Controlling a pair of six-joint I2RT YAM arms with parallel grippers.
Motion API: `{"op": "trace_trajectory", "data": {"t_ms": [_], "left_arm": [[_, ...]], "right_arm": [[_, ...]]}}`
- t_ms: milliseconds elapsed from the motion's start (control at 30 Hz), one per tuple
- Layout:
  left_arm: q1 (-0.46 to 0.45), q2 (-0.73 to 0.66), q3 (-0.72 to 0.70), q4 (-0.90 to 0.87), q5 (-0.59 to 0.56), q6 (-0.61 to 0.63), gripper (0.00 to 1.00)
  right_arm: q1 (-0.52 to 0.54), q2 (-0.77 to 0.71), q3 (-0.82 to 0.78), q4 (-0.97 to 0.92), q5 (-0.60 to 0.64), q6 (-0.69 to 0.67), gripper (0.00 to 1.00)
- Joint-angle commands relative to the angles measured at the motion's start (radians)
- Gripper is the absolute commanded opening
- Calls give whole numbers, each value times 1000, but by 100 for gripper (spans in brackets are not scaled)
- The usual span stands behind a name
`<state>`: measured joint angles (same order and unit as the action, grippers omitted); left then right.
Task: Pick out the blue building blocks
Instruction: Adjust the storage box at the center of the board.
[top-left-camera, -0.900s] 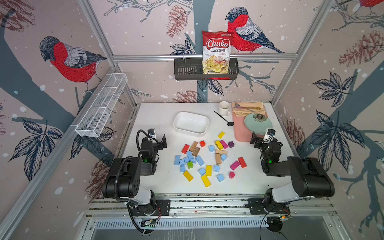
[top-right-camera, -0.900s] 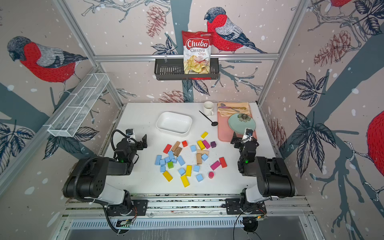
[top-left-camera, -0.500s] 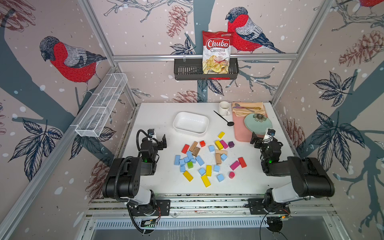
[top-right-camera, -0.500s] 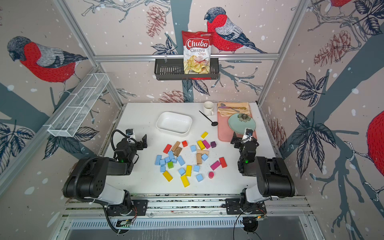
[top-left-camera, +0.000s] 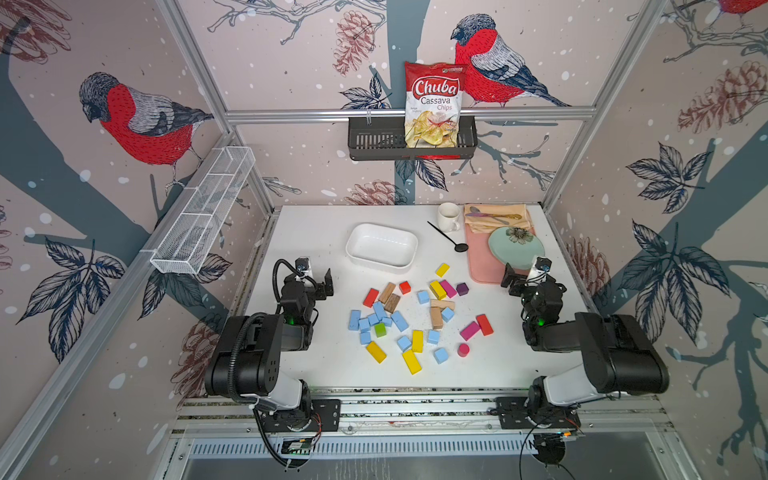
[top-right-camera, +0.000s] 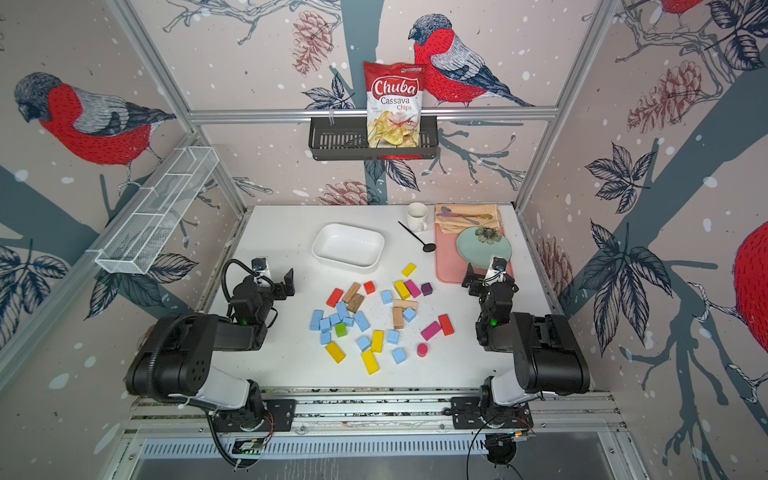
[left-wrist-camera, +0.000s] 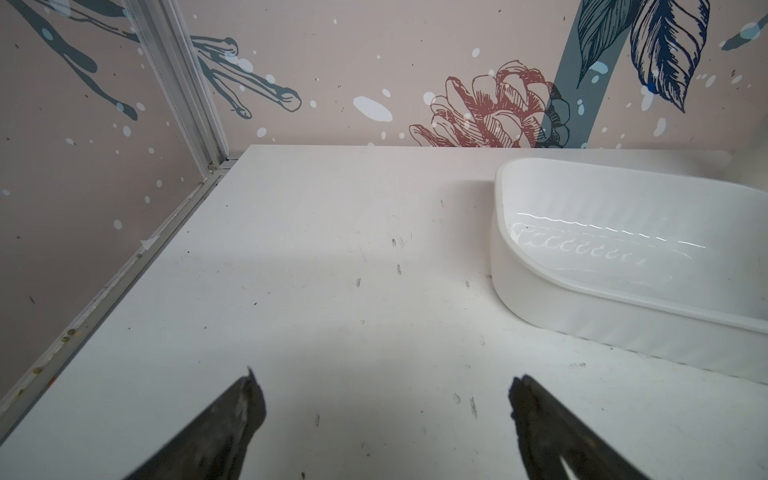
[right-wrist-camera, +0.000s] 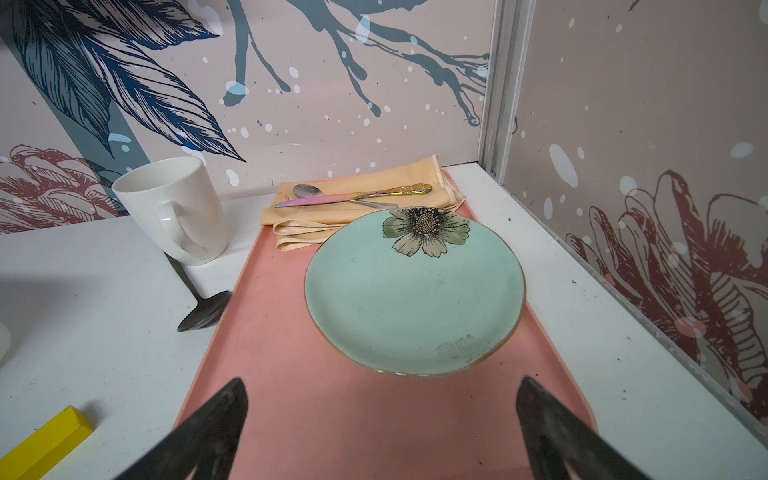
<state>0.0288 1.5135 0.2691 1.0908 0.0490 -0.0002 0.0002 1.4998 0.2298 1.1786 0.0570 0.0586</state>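
room around blue building blocks (top-left-camera: 354, 320); both jaws wide apart, empty, near side edges

Pale pink walls (top-left-camera: 266, 83) close in three sides, printed with red-breasted birds (top-left-camera: 141, 120), pine cones (top-left-camera: 353, 41) and grey-blue branches. Aluminium posts (top-left-camera: 195, 70) stand at the back corners, joined by a rail (top-left-camera: 291, 115) carrying a black basket (top-left-camera: 374, 139). A white wire shelf (top-left-camera: 203, 212) hangs on the left wall. The white worktop (top-left-camera: 316, 232) is softly lit — flecked with small dark scuffs.
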Motion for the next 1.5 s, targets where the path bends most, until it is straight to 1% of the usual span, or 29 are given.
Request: {"op": "trace_trajectory", "data": {"t_ms": [0,33,100,200,267,333,467,567,667,733,800,867,967,1100,1167,1233,1333,1467], "left_arm": [[-1,-3,-1,71,0,-3,96],[0,-11,3,58,17,6,96],[-4,-45,13,18,54,25,96],[-6,-112,64,-139,28,6,96],[-8,-155,107,-256,1,-23,96],[-14,-207,131,-325,-15,-53,96],[-15,-318,121,-323,0,-160,96],[-15,-359,170,-379,59,-229,96],[-14,-345,253,-464,137,-262,94],[-14,-308,311,-519,178,-265,93],[-16,-249,371,-568,218,-250,90],[-17,-168,442,-638,268,-232,87],[-35,-12,595,-775,323,-199,82],[-87,174,799,-927,296,-126,77],[-99,252,886,-987,277,-114,73],[-101,336,976,-1051,279,-106,68],[-102,438,1102,-1147,287,-93,59],[-104,531,1208,-1222,281,-77,55]], "right_arm": [[22,-27,23,-18,65,-6,99],[34,-55,43,-84,83,-13,100],[68,-98,69,-157,134,-32,99],[118,-154,111,-255,191,-67,99],[146,-195,148,-327,212,-59,100],[149,-242,185,-393,173,-10,99],[150,-328,271,-556,94,64,99],[156,-356,344,-695,25,105,100],[176,-362,400,-801,-48,142,100],[195,-363,428,-853,-113,163,100],[216,-361,455,-903,-133,176,100],[236,-361,477,-948,-149,178,100],[260,-364,505,-1015,-156,183,99],[278,-372,523,-1086,-170,184,100],[288,-379,523,-1108,-174,180,99],[301,-387,517,-1125,-172,169,100],[311,-397,507,-1143,-167,163,100],[320,-398,505,-1170,-161,164,100]]}}
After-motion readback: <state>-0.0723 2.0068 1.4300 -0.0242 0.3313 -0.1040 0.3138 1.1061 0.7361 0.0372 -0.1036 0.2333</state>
